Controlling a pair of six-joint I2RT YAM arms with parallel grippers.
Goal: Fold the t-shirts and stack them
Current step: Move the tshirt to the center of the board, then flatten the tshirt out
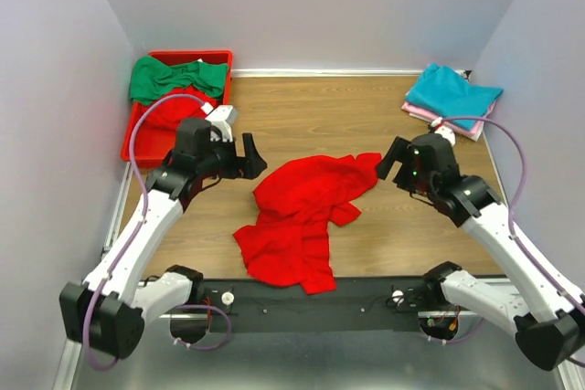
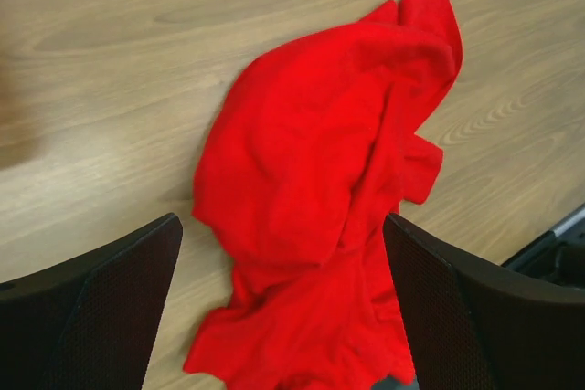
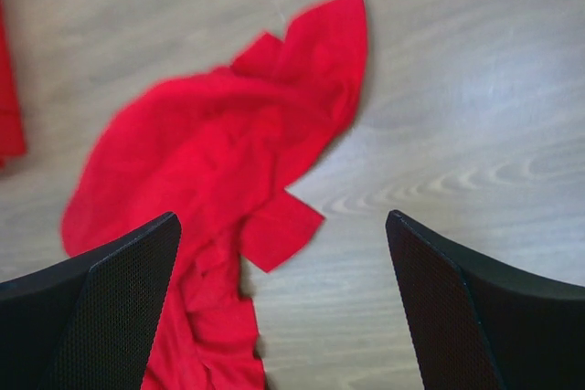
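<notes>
While the red t-shirt (image 1: 297,212) lies crumpled between them, the left claw (image 1: 248,159) and right claw (image 1: 391,160) gape wide, empty.

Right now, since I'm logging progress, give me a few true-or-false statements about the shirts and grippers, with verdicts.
1. The red shirt lies crumpled mid-table. True.
2. The left gripper grips it. False: its jaws are open and hold nothing.
3. The green shirt is in the bin. True.
4. The teal shirt lies under the pink shirt. False: teal is on top.
5. The right gripper is open. True.
</notes>
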